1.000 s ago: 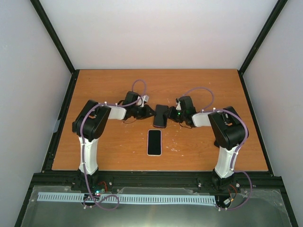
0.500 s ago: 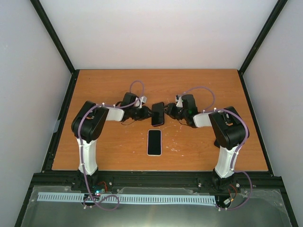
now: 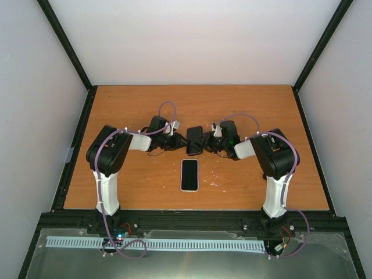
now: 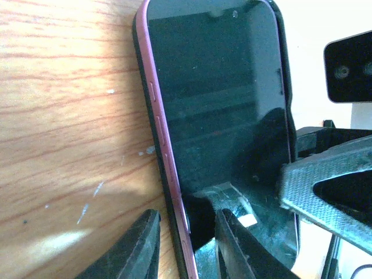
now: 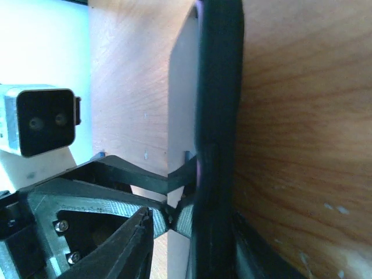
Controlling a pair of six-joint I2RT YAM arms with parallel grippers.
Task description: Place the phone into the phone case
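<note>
The phone (image 3: 189,174), white-edged with a dark screen, lies flat on the wooden table (image 3: 133,180) in front of both arms. Behind it the black phone case (image 3: 195,140) with a pink rim is tipped up between the two grippers. My left gripper (image 3: 185,141) straddles the case's pink side wall (image 4: 168,174). Its jaws (image 4: 186,244) are slightly open, with a gap on each side of the wall. My right gripper (image 3: 204,141) holds the opposite side. The case (image 5: 218,116) stands edge-on between its fingers (image 5: 195,218), with one finger (image 4: 325,180) lying on the inner face.
Black frame posts and pale walls close in the table on three sides. The arms' bases stand at the near edge (image 3: 192,215). The two wrists are close together, and each wrist camera faces the other (image 5: 43,122) (image 4: 349,67).
The case has been tipped up from lying nearly flat and has shifted a little left. Both wrists moved with it. The left jaws have loosened from a tight pinch to a small gap.
</note>
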